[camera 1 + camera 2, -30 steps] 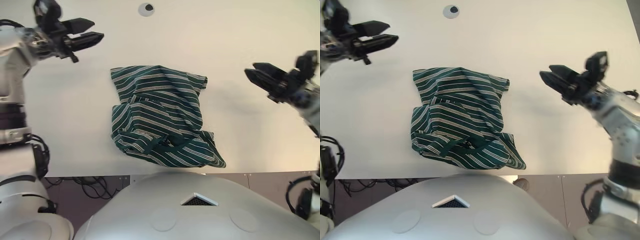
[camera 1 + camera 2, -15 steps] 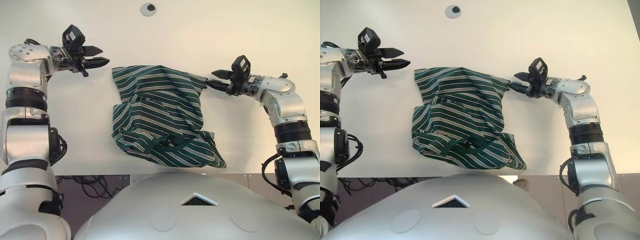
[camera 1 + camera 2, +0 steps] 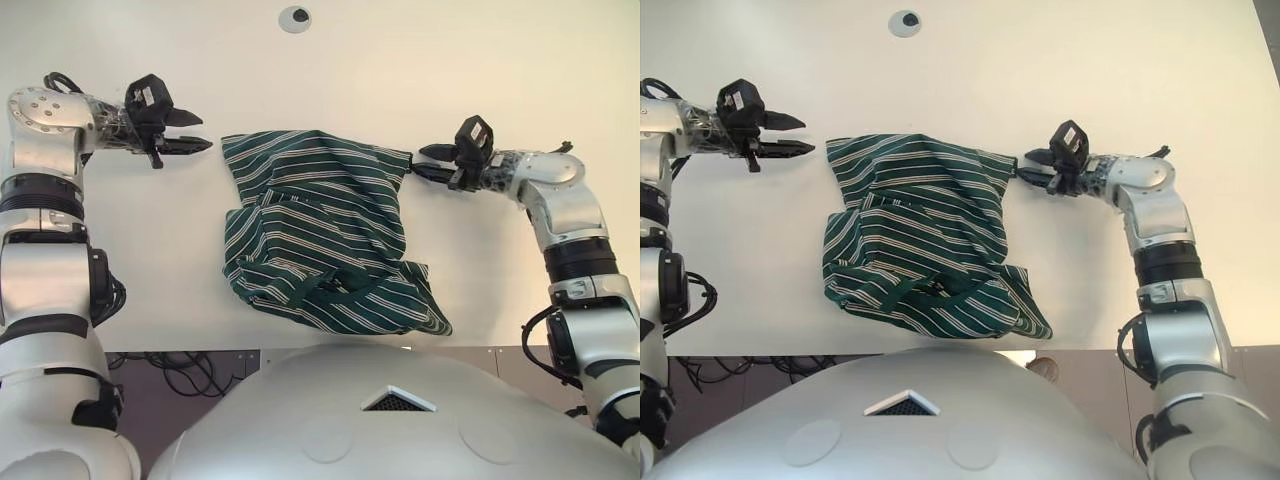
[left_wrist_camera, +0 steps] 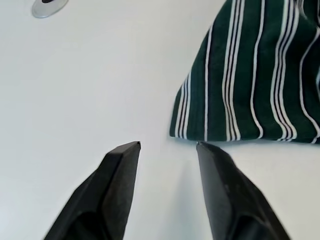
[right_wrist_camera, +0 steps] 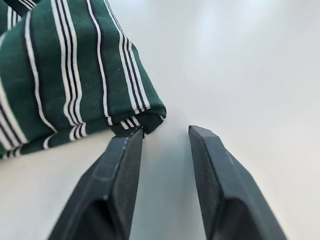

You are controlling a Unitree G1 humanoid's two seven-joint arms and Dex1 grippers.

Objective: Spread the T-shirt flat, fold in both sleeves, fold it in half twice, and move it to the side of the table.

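The T-shirt [image 3: 320,240], green with thin white stripes, is lying crumpled on the white table [image 3: 520,270], roughly midway between the two arms. Its nearest part, a bunched fold with a corner sticking out toward the robot's right, is sitting close to the table's near edge. Beyond that the cloth is lying in loose wrinkles with layers overlapping, not spread flat. The far edge of the shirt is running fairly straight across and ending in a corner on each side.

The left gripper [image 3: 201,132] is hovering just beside the far left corner, apart from the cloth. Its two fingers [image 4: 120,180] are spread with bare table between them, grasping nothing. The right gripper [image 3: 417,161] is sitting at the far right corner, also released, with its fingers parted. In the right wrist view one fingertip [image 5: 131,142] is seemingly touching the rolled edge of that corner, while the other is standing clear of the cloth over bare table. No fabric is lying between them.

Farther back, well apart from the shirt, a small round grey disc [image 3: 294,17] is lying on the tabletop.
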